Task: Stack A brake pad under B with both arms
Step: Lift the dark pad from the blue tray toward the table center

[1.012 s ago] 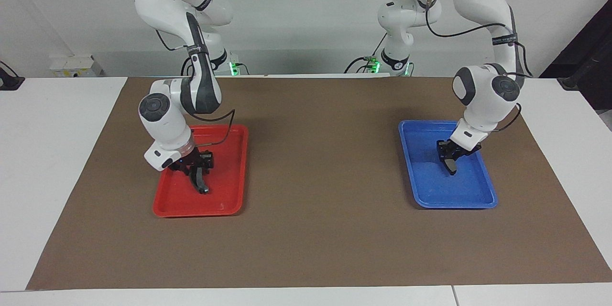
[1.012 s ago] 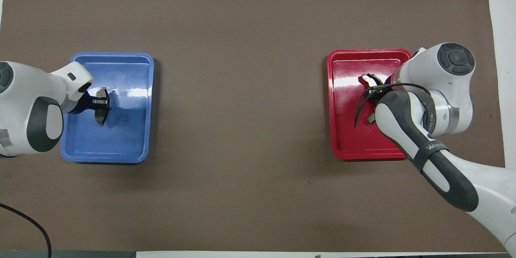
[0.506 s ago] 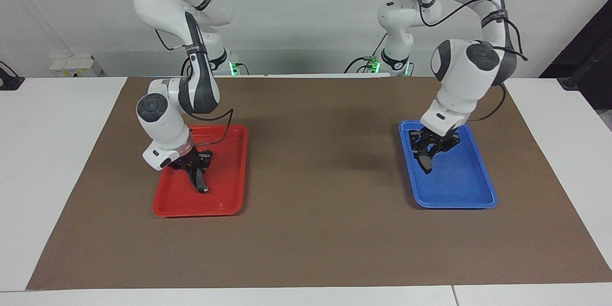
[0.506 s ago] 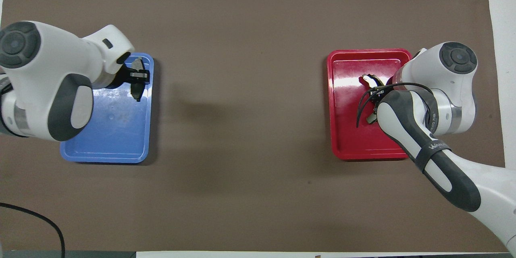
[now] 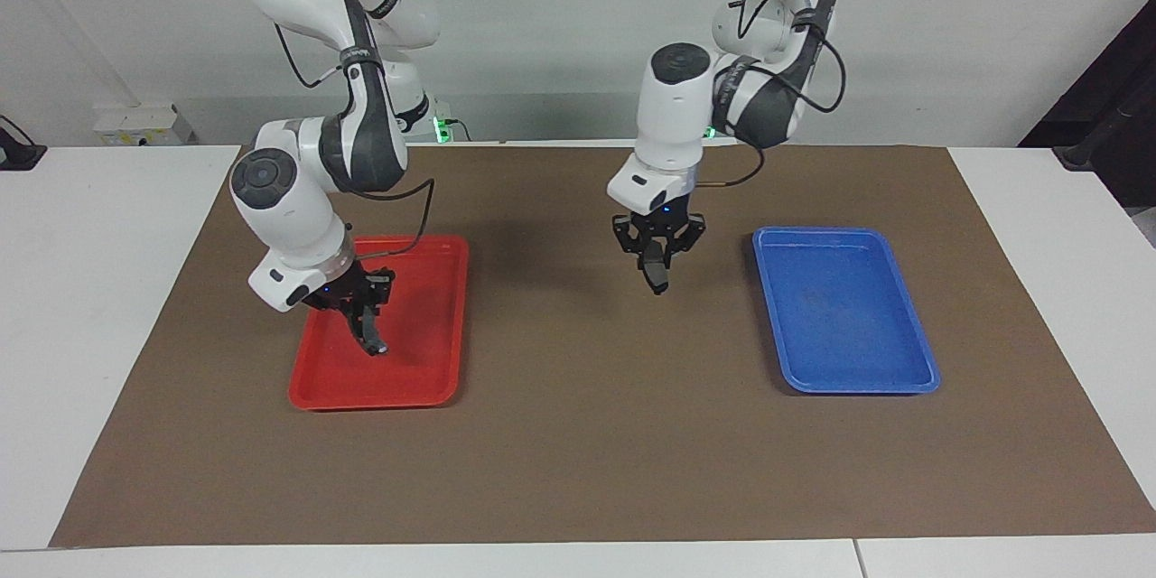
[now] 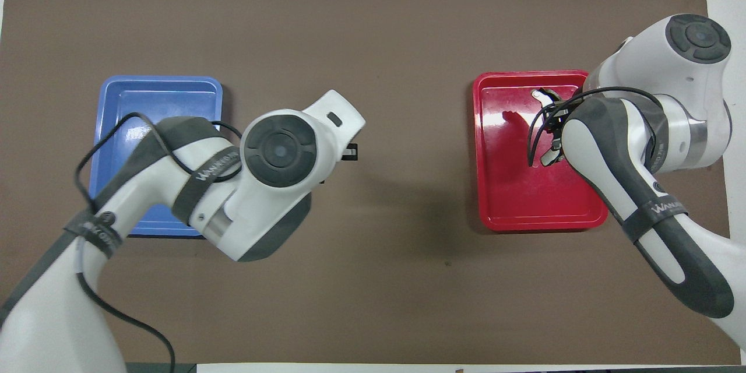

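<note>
My left gripper (image 5: 657, 264) hangs over the bare brown mat between the two trays, shut on A brake pad (image 5: 657, 276), the short dark grey pad, which points down from its fingertips. In the overhead view the left arm's wrist covers that pad. My right gripper (image 5: 365, 316) is over the red tray (image 5: 379, 399), shut on B (image 5: 371, 336), the longer curved pad, which hangs a little above the tray floor. From overhead, one tabbed end of B (image 6: 543, 95) shows beside the right arm.
The blue tray (image 5: 858, 384) lies at the left arm's end of the mat with nothing in it. The brown mat (image 5: 578, 452) covers most of the white table. A cable loops around each wrist.
The left arm lifted the short pad out of the blue tray and carried it to over the mat's middle. The right gripper closed on the curved pad and raised it slightly.
</note>
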